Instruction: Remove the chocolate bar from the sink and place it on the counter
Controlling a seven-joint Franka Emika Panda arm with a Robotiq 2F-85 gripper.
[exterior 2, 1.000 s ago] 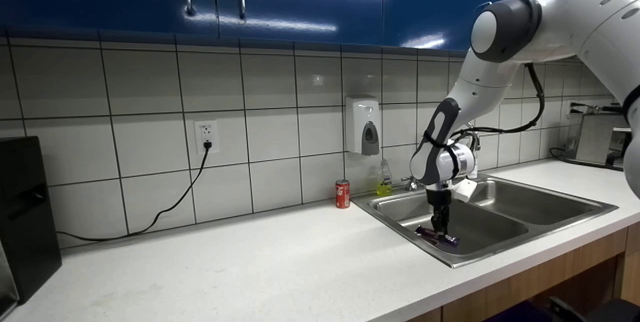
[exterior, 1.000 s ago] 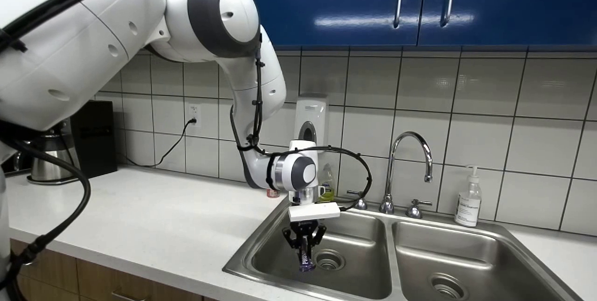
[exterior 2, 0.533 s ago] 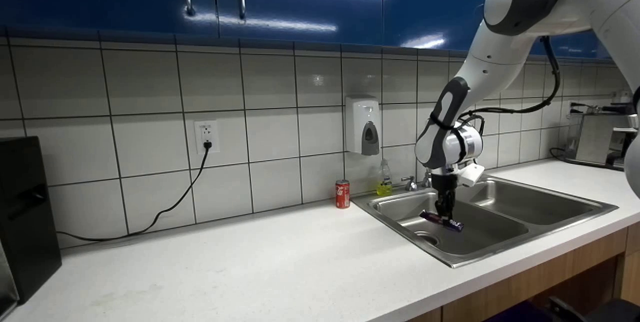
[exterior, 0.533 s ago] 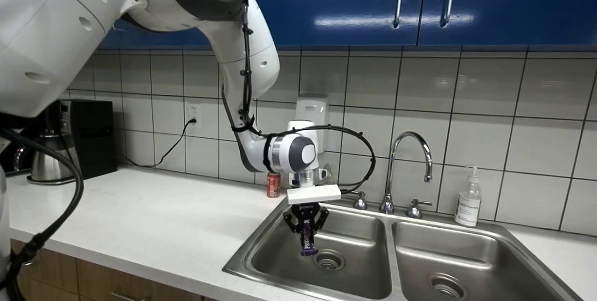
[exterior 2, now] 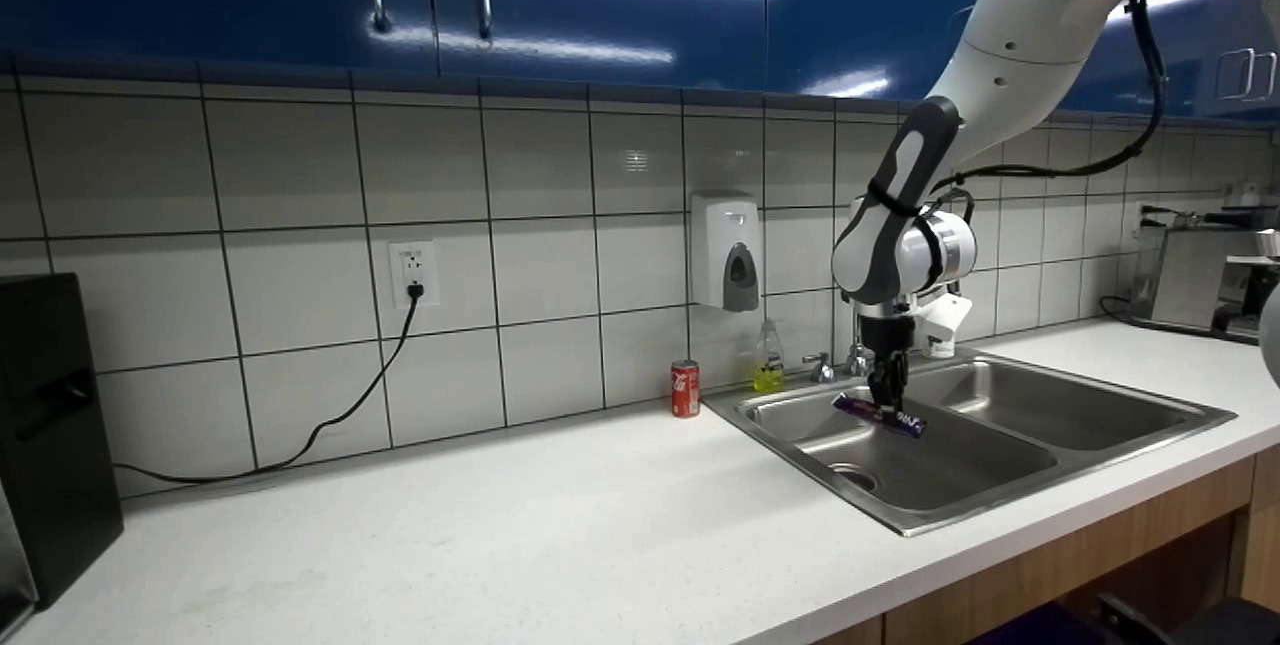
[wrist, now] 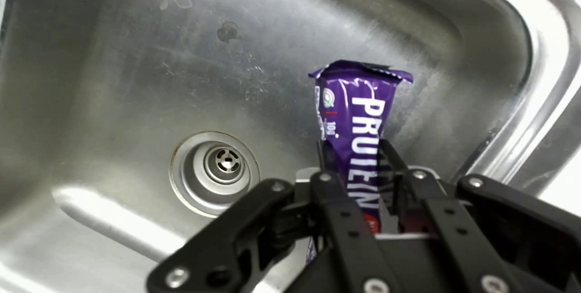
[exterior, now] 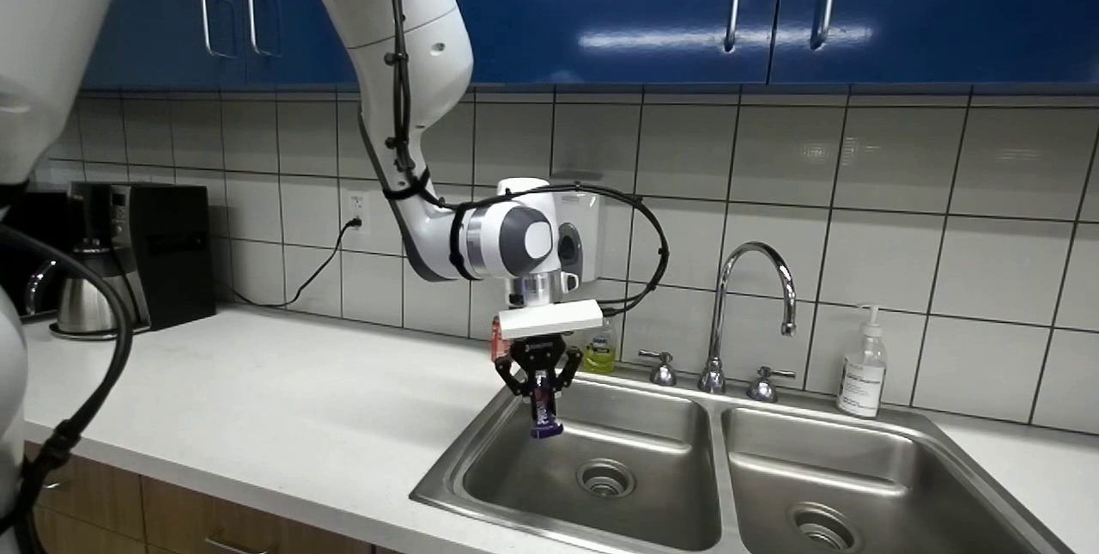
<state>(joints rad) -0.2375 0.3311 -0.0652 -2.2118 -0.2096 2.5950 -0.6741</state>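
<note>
The chocolate bar [wrist: 358,88] is a purple wrapped bar with white letters and a red patch. My gripper [wrist: 354,147] is shut on its middle, with fingers on both long sides. The bar's lower part in the wrist view is hidden by the gripper. In both exterior views the gripper [exterior: 543,399] [exterior 2: 888,403] points down and holds the bar [exterior: 546,430] [exterior 2: 908,424] in the air over a basin of the steel sink [exterior: 714,459] [exterior 2: 905,527]. The off-white counter [exterior: 283,399] [exterior 2: 500,545] runs beside the sink.
A red can [exterior 2: 685,389] and a yellow soap bottle [exterior 2: 769,370] stand near the sink's back corner by the wall. The chrome faucet [exterior: 721,305] and a pump bottle [exterior: 861,378] are behind the basins. A black machine [exterior: 176,258] stands at the counter's far end.
My gripper has risen with the bar, lifting it from low in the basin to higher above it. In an exterior view it has also shifted left, towards the counter.
</note>
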